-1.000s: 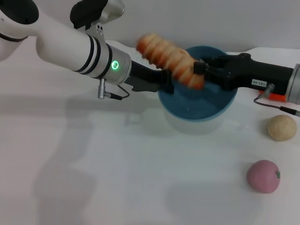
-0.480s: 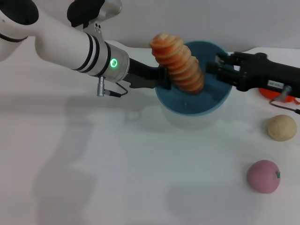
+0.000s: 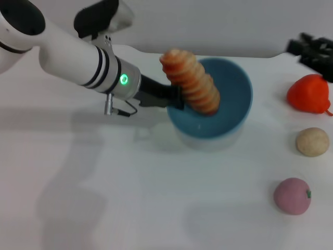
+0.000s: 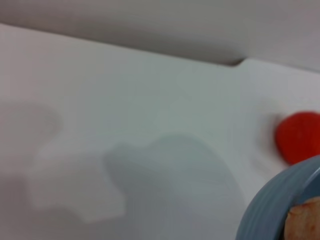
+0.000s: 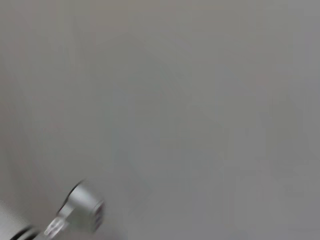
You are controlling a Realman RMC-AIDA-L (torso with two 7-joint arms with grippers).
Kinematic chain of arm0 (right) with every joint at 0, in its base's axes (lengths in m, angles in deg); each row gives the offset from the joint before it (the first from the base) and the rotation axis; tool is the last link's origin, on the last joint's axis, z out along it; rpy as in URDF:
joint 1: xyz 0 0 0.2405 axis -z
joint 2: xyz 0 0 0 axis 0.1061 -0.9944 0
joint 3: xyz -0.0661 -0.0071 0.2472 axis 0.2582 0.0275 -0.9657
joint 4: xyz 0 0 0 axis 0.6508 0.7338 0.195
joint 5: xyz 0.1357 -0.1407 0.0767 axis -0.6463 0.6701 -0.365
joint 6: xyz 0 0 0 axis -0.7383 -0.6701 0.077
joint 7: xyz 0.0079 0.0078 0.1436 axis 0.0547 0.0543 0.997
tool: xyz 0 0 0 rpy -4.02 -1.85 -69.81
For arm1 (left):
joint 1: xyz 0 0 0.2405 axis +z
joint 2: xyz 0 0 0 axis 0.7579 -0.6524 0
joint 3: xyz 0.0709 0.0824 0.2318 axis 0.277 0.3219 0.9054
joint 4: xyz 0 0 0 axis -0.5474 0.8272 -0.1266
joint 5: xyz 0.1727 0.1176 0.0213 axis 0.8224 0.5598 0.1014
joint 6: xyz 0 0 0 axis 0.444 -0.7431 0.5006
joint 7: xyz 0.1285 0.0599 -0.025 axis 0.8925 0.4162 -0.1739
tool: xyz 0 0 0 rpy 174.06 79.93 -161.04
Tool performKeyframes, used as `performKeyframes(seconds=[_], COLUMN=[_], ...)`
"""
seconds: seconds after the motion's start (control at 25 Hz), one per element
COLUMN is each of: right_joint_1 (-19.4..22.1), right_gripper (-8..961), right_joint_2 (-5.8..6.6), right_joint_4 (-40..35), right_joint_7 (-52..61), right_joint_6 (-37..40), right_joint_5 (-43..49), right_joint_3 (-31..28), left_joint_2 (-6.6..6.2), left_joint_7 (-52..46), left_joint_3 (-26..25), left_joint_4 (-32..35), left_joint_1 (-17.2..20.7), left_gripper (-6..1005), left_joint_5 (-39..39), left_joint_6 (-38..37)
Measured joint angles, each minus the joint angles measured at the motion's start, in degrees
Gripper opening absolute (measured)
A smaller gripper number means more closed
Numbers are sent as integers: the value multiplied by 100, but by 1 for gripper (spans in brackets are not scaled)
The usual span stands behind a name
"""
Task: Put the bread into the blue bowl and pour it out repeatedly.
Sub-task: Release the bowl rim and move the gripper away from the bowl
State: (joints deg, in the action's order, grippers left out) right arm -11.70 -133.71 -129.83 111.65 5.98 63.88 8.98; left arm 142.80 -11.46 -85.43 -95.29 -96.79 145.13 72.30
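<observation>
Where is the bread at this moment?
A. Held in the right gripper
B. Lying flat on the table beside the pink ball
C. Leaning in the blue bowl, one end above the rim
C: the bread leans in the blue bowl, its upper end over the rim.

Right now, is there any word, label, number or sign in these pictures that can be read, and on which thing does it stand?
No text can be read anywhere.
The only sign is a lit green ring, without letters, on the left arm's wrist, behind the left claw at the blue bowl.
The bread, the red toy, the tan ball and the pink ball carry no writing.
</observation>
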Motion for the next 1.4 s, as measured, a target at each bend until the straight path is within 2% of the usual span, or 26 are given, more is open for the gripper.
performKeyframes(seconds=[0.08,0.32,0.52,0.72,1.08,1.28,1.4], right_joint_1=[85,285,306,309,312,311,311], right_gripper=[448,449,448,448,449,449,449], right_joint_2=[-2,-7,-8,-10,-11,-11,-9], right_joint_4=[22,111,201,244,255,257,257], right_joint_7=[-3,-28,-138,-162,-166,-166,-166], right_joint_6=[31,46,49,51,53,56,54], right_joint_5=[-2,-2,-5,-20,-23,-23,-23], right_joint_3=[-270,-714,-740,-759,-839,-841,-841], left_joint_2=[-13,-6,14,45,62,41,36], left_joint_7=[-17,-35,-37,-37,-41,-6,4], left_joint_3=[367,952,1234,1402,1649,2120,2270], left_joint_4=[29,38,121,505,619,548,422], left_joint_1=[-15,-166,-276,-409,-366,-360,-352], left_gripper=[12,12,13,14,16,172,212], left_joint_5=[3,11,12,12,9,10,11], left_joint_6=[59,271,263,82,-286,-429,-503])
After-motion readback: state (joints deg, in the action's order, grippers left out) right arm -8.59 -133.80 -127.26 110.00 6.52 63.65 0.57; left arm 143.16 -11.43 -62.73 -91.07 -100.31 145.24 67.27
